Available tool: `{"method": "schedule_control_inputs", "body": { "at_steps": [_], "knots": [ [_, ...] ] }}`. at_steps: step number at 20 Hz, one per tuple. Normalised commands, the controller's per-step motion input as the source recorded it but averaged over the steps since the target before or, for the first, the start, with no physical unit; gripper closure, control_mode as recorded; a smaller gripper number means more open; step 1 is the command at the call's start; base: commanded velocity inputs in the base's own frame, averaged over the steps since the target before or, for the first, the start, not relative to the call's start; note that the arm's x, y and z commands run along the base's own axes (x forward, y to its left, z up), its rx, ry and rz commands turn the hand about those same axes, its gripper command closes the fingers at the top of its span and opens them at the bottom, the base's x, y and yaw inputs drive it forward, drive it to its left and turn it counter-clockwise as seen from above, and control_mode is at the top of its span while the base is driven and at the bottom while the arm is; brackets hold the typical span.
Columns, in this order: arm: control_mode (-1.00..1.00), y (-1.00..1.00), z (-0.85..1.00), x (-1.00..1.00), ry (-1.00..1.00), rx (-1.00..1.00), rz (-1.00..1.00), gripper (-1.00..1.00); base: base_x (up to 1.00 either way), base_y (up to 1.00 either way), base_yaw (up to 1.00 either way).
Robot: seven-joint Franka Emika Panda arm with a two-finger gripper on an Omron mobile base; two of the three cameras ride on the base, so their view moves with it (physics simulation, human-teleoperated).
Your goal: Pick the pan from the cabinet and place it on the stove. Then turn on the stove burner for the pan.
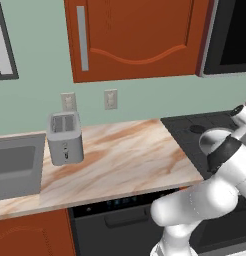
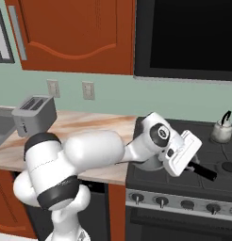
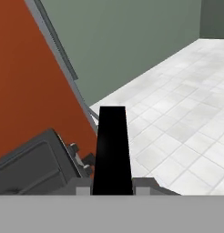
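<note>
My gripper point(image 2: 189, 163) is shut on the dark handle point(image 2: 205, 172) of the pan. That handle stands up as a black bar point(image 3: 111, 145) between my grey fingertips point(image 3: 82, 187). The silver-grey pan point(image 1: 214, 136) is low over the front left part of the black stove point(image 2: 221, 157). My forearm hides most of its bowl, leaving a grey sliver point(image 2: 147, 165), and I cannot tell whether it touches the grate. The stove's knobs point(image 2: 161, 201) run along its front edge below my hand. The red-brown cabinet point(image 1: 140, 35) hangs above the counter with its door closed.
A small white kettle point(image 2: 222, 129) stands on the stove's back right. A grey toaster point(image 1: 65, 137) sits on the marble counter point(image 1: 130, 155), with a grey sink point(image 1: 12, 167) to its left. A black appliance point(image 2: 184, 37) hangs above the stove.
</note>
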Motion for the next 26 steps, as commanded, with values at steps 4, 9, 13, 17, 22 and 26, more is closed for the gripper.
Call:
{"method": "schedule_control_inputs", "body": {
  "at_steps": [4,9,13,17,22,26],
  "knots": [
    [-1.0,-0.18,-0.17,0.19,0.07,0.03,-0.04,1.0,0.0,0.0,0.0],
    [-1.0,-0.2,-0.22,0.18,0.05,0.03,-0.04,1.0,0.0,0.0,0.0],
    [-1.0,-0.19,-0.23,0.18,0.03,0.04,-0.04,1.0,0.0,0.0,0.0],
    [-1.0,-0.08,-0.22,0.19,0.0,0.04,-0.04,1.0,0.0,0.0,0.0],
    [-1.0,-0.02,-0.2,0.18,0.0,0.02,-0.03,1.0,0.0,0.0,0.0],
    [-1.0,-0.06,-0.23,0.13,0.0,0.01,-0.01,1.0,0.0,0.0,0.0]
  ]
}}
